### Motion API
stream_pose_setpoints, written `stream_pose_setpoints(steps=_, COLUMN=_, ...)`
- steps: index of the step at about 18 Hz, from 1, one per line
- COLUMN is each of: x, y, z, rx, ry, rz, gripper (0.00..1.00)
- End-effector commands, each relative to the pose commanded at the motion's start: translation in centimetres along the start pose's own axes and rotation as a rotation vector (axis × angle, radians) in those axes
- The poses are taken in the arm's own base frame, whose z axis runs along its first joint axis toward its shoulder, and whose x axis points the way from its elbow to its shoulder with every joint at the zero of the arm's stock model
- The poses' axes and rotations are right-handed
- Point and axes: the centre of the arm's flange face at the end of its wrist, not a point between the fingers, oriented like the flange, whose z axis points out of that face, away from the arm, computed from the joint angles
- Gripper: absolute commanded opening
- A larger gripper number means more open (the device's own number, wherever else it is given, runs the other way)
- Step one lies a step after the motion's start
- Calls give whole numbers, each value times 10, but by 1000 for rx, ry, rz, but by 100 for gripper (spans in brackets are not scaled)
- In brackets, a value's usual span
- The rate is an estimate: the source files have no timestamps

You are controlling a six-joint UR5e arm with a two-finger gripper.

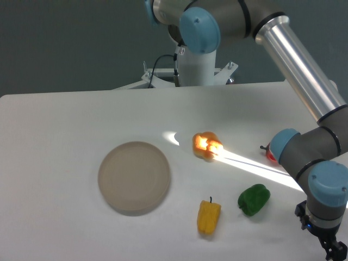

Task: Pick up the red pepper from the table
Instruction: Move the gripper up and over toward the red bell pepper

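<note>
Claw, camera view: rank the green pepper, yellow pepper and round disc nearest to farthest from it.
From the claw at bottom right:
1. green pepper, just to its left.
2. yellow pepper, further left, near the front edge.
3. round disc, far left.

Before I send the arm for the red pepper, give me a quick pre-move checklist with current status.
1. Red pepper located: ok, but only a red sliver with its stem shows at the right, behind the arm's wrist joint.
2. Full view of pepper for grasp planning: not ok, mostly hidden.
3. Claw state: cannot tell, it is cut off at the bottom right corner.
4. Claw over target: not ok, it sits nearer the camera than the pepper.
5. Lookalikes clear: ok, orange pepper, green pepper and yellow pepper lie apart from it.
6. Table lighting: not ok, a bright glare streak runs toward the red pepper.
</note>
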Motion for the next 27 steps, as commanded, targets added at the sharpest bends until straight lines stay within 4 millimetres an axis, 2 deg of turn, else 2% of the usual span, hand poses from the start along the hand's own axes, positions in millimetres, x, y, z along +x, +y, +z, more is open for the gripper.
stream_pose_setpoints(steps=4, x=3, y=-1, z=-2, rx=0, ry=7, rz=-4, gripper=100)
stream_pose_setpoints(steps=6, x=10, y=-14, z=-5, rx=4, ry=16, rz=22, gripper=100)
stream_pose_setpoints(steps=11, x=15, y=2, z=-10, rx=7, ry=40, rz=18, gripper=100)
stream_pose_setpoints(steps=15, x=41, y=11, z=-32, rx=8, ry=84, rz=135, gripper=100)
stream_pose_setpoints(steps=18, x=61, y=38, z=-57, rx=20, ry=105, rz=308, gripper=100)
stream_pose_setpoints(steps=22, x=70, y=73, z=-78, rx=15, ry=107, rz=431, gripper=100)
stream_pose_setpoints(steps=24, x=79, y=89, z=-85, rx=17, ry=117, rz=481, gripper=100)
stream_pose_setpoints(steps=26, x=90, y=117, z=-85, rx=20, ry=135, rz=521, gripper=100)
stream_pose_setpoints(steps=27, x=92, y=125, z=-85, rx=24, ry=138, rz=538, gripper=100)
